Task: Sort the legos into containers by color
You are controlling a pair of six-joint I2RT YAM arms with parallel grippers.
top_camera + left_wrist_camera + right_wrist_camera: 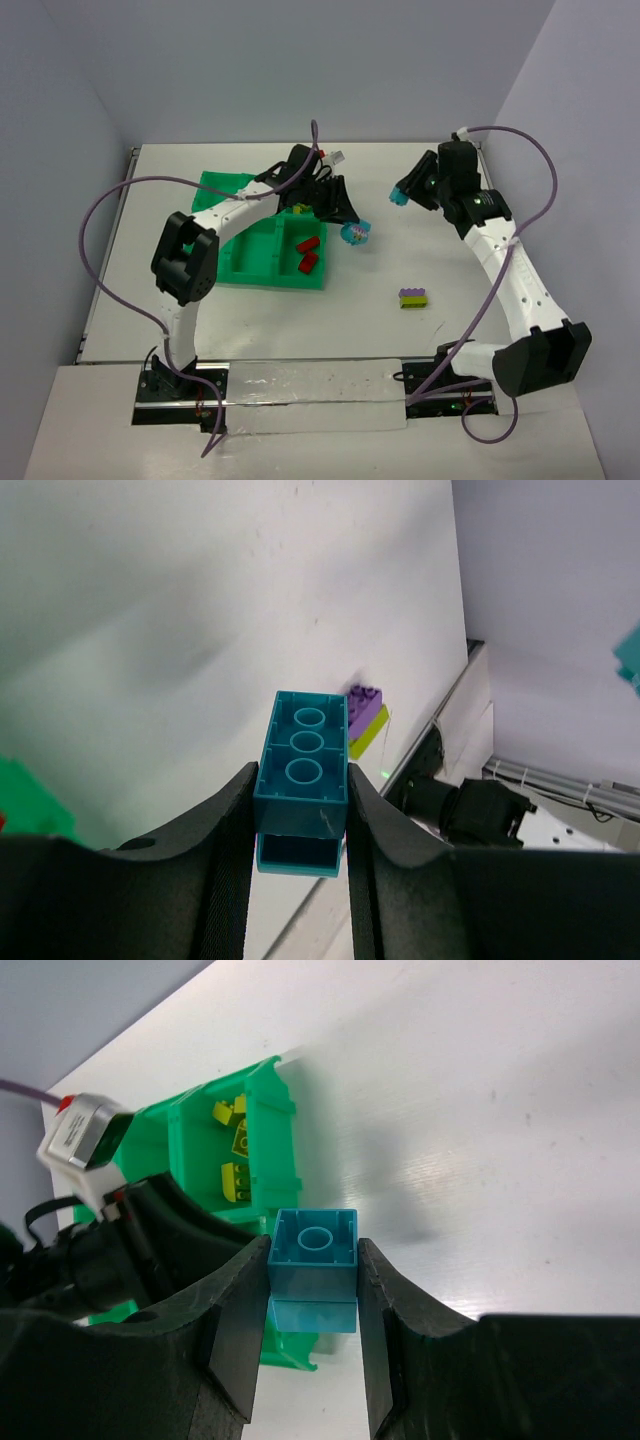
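Taking the green tray [222, 186] as my marker on the table [300, 325], I count two red bricks [309, 262] lying in its near right corner compartment. The right wrist view gives me three yellow bricks [243, 1140] in one compartment along the tray's right side. Just off the tray's right edge, my left fingers [225, 830] are pinching one long cyan brick [300, 750], held clear of the table. Further right of the tray, level with its far half, my right fingers [235, 1320] are clamped on one square cyan brick [313, 1260]. Right of the tray again, and nearer the arm bases, one purple brick [413, 294] sits stacked on one yellow-green brick [412, 304], resting on the table well apart from the tray.
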